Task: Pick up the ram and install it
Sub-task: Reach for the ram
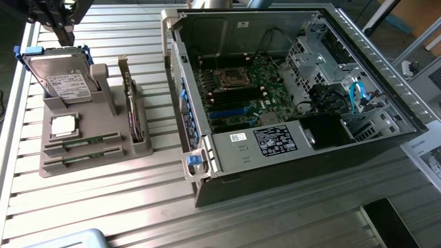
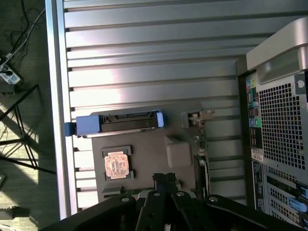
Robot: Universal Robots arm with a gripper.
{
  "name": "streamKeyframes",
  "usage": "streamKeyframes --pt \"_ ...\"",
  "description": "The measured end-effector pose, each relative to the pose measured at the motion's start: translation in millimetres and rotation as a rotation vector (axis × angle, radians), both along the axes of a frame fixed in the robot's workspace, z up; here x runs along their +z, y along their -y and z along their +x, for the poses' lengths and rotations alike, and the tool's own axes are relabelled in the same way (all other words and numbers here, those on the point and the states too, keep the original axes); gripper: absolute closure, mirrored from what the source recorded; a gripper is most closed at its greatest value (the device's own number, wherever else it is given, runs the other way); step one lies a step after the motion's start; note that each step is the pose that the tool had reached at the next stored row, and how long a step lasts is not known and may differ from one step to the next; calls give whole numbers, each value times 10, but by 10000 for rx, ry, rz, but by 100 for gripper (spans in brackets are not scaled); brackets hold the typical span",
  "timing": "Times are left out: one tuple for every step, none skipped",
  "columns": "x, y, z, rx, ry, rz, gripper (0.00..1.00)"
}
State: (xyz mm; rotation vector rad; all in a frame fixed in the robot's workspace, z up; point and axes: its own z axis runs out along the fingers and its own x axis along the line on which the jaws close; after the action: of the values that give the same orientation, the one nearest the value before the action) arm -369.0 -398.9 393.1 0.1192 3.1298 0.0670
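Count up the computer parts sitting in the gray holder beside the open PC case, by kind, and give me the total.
Hard drive: 1
Processor chip: 1
Ram sticks: 2
Expansion card: 1
Total: 5

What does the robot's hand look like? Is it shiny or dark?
Dark! The gripper is black all over. At its tip are two slim, flat fingers, and behind them chunky angled links spread out like shoulders. Small round bolts sit at the joints. I can't make out any writing on it.
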Motion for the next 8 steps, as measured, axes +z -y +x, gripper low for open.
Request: streamKeyframes --pt "0 0 9 0 -67 0 89" --pt "0 0 12 -1 -101 0 89" --pt "0 0 12 -1 -102 0 89" --pt "0 0 13 0 -103 0 89" --pt "0 0 13 0 -103 -1 89" --pt "0 0 14 0 -103 0 89" --pt "0 0 14 0 -103 0 89" --pt "0 0 13 -1 -103 0 89"
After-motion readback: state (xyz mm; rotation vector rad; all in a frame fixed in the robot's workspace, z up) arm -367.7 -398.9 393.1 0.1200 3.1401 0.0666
